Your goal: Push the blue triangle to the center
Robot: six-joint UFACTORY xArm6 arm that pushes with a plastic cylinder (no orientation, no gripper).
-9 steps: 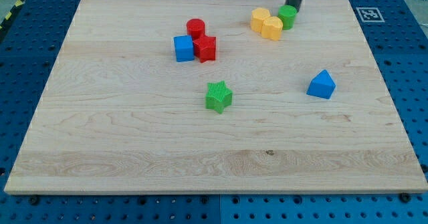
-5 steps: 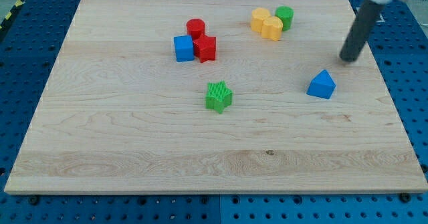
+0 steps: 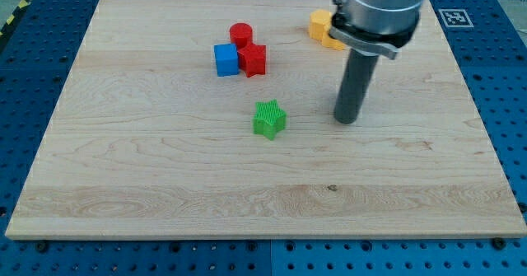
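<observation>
Standing nearly upright over the wooden board [image 3: 165,185], the arm's dark rod comes down from a thick grey collar [image 3: 375,12] at the top of the scene, and my tip [image 3: 347,121] rests on the board right of centre. No gripper is fitted, so nothing opens or shuts; the arm ends only in this plain rod.

My tip sits to the right of the green star [image 3: 268,118], apart from it with bare wood between. The green star lies close to the board's middle.

Far and to the left of the star is a tight cluster: a blue cube [image 3: 225,59] on the left, a red block [image 3: 253,59] touching its right side, its exact shape hard to make out, and a red cylinder [image 3: 240,35] just behind the two.

At the far edge, a yellow block [image 3: 319,24] pokes out from behind the collar on its left. Only part of it shows, so its shape and whether it is one piece or two cannot be told.

The blue triangle does not show anywhere; I cannot tell where it lies, and it may be hidden behind the rod or collar. The collar itself is cut off by the view's top edge.

A blue pegboard [image 3: 502,78] surrounds the board, with a small black-and-white marker [image 3: 454,16] at the far right corner.
</observation>
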